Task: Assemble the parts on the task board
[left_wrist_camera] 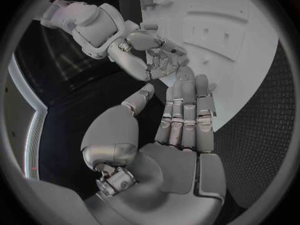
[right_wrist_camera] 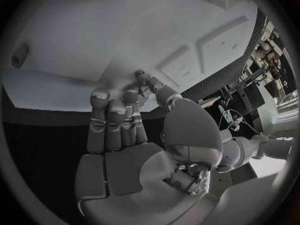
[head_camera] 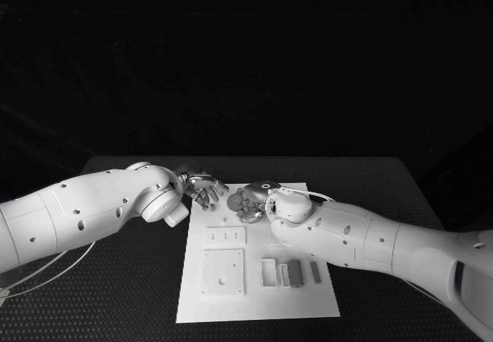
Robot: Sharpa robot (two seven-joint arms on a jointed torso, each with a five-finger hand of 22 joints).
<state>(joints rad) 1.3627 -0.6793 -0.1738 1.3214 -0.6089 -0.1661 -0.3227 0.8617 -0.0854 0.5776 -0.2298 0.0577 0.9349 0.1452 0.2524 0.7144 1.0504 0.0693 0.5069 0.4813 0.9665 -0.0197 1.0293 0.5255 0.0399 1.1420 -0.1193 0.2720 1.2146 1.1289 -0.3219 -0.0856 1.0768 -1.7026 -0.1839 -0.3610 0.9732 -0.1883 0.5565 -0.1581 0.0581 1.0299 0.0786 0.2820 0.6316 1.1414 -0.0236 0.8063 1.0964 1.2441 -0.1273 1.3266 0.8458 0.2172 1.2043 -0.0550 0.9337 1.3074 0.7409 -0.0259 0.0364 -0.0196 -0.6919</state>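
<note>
Hands (head_camera: 209,191) (head_camera: 246,201) meet over the task board (head_camera: 257,299); head view adds parts (head_camera: 292,273).

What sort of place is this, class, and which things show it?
Probably a robotics lab test bench: a black table holding a white task board with small grey parts, and equipment with cables behind.

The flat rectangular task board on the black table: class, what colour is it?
White. The flat rectangular task board shows best in the head view.
</note>
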